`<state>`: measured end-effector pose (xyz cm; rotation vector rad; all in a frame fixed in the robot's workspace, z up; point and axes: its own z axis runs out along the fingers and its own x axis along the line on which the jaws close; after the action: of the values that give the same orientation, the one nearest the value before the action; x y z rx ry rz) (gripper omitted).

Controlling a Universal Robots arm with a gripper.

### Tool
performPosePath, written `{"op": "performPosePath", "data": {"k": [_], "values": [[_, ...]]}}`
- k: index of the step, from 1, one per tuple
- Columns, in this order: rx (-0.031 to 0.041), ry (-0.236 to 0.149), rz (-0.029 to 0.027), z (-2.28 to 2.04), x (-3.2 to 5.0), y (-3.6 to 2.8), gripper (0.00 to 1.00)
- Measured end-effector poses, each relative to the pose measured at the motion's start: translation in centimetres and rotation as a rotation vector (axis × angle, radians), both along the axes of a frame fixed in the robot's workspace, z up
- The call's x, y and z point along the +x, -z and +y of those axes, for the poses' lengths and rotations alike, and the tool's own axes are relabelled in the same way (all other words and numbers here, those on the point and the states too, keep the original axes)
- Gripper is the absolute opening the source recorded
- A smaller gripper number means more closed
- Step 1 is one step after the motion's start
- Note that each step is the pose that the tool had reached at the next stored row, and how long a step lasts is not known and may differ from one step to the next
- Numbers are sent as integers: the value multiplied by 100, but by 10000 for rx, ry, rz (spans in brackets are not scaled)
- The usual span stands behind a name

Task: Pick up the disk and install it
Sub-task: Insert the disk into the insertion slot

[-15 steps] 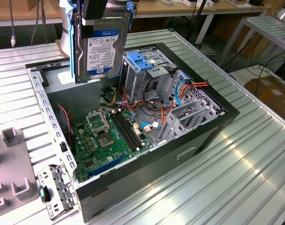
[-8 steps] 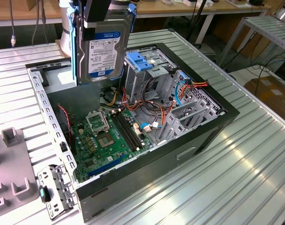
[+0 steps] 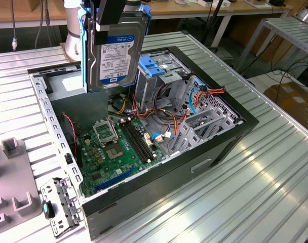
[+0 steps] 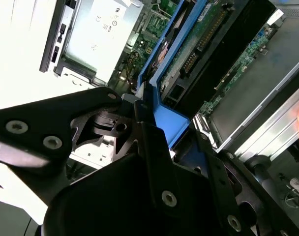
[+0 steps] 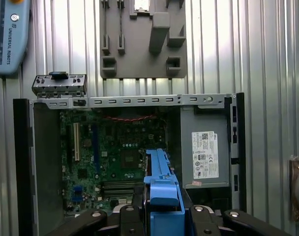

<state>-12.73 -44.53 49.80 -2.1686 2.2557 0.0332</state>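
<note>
Gripper point(image 3: 111, 17) is clamped shut on the disk point(image 3: 116, 55), grabbing it by the top end. The drive hangs straight down from it, upright, with the blue-and-white label facing the exterior camera. Blue rails point(image 3: 84, 55) run down both long edges. In the first wrist view you're looking right down one rail point(image 5: 162, 184), with the black fingers point(image 5: 93, 221) sitting either side of it. The second wrist view shows the same thing up close, black finger links pressed onto the blue plastic.

So the disk is up in the air, not seated in anything. It's held over the open computer case point(image 3: 144, 197), towards the end that's farther from the exterior camera.

Directly under the gripper is the green motherboard point(image 3: 111, 149), and a tangle of orange and red cables point(image 3: 164, 119) lies a bit further out. Just beside the hanging drive, on the exterior view's right, is the metal drive cage with its pale-blue ridged latch plate point(image 3: 155, 67). From what I can see the drive isn't touching it.

The first wrist view has a grey metal box with a white sticker point(image 5: 204, 155) inside the case, next to the board.

Outside the case, well away from the gripper, there's a small metal bracket point(image 3: 60, 205) and a grey fixture plate point(image 3: 14, 182). Both are lying on the ribbed metal table point(image 3: 255, 192).
</note>
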Motion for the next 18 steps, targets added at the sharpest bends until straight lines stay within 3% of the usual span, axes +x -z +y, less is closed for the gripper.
{"op": "performPosePath", "data": {"k": [6,12,18], "values": [[0,-1,0,-115,1,0,37],[0,0,0,-257,0,1,37],[1,0,0,-346,0,2,37]]}}
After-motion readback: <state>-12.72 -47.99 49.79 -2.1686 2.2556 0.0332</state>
